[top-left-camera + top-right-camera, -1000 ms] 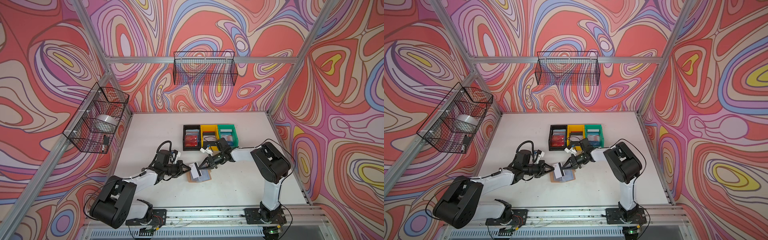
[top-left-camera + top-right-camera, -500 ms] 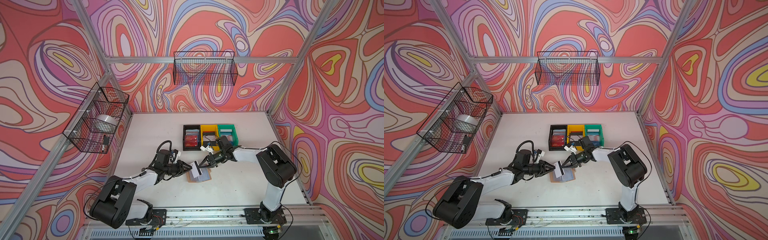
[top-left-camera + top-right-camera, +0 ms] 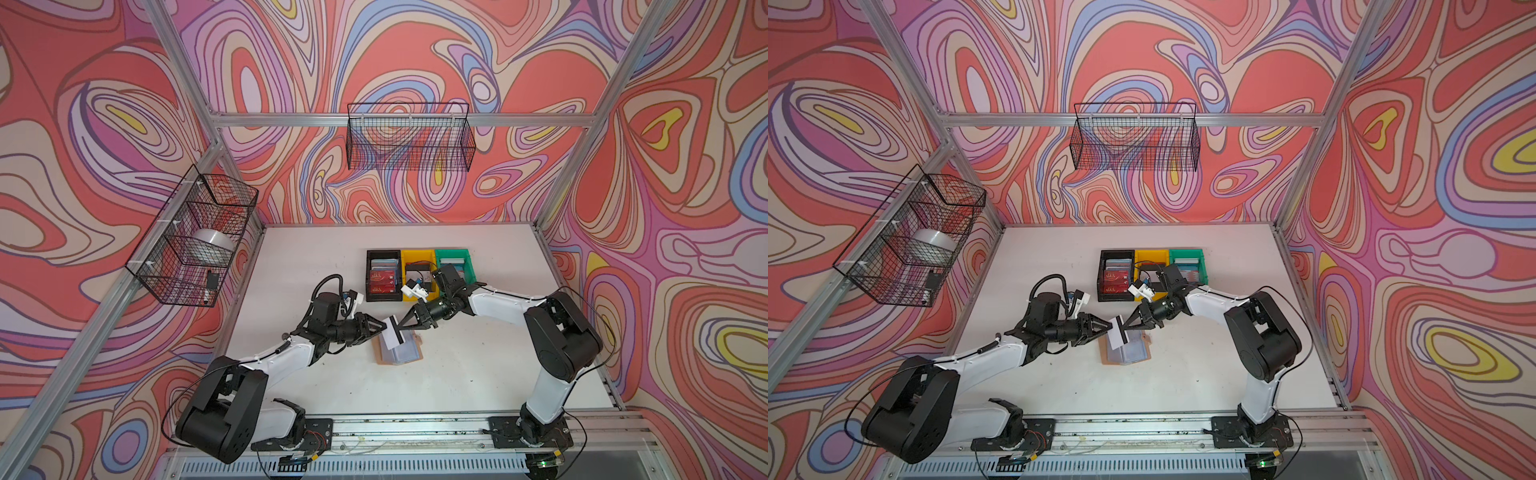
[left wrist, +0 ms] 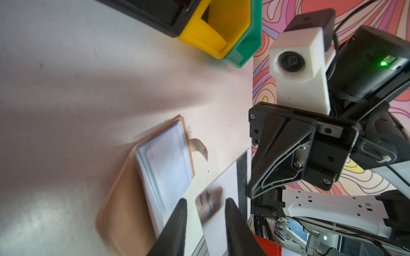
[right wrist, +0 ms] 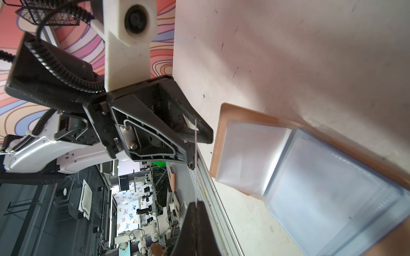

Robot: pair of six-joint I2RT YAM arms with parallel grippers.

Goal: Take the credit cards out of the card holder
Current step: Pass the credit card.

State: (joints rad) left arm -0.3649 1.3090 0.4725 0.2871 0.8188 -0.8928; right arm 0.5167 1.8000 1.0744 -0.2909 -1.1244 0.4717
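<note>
Currently a white credit card [image 3: 392, 335] with a dark stripe hangs in the air just above the card holder [image 3: 406, 354], which lies open on the surface [image 3: 478, 374] (tan cover down, clear sleeves up). The right end effector [image 3: 402, 326] is clamped tight on the card's striped edge. The left end effector [image 3: 382, 326] straddles the opposite edge with its fingers [image 4: 177, 226] parted, a gap showing beside the card. Behind stand a black bin [image 3: 368, 274], a yellow bin [image 3: 417, 252] and a green bin [image 3: 469, 266].
</note>
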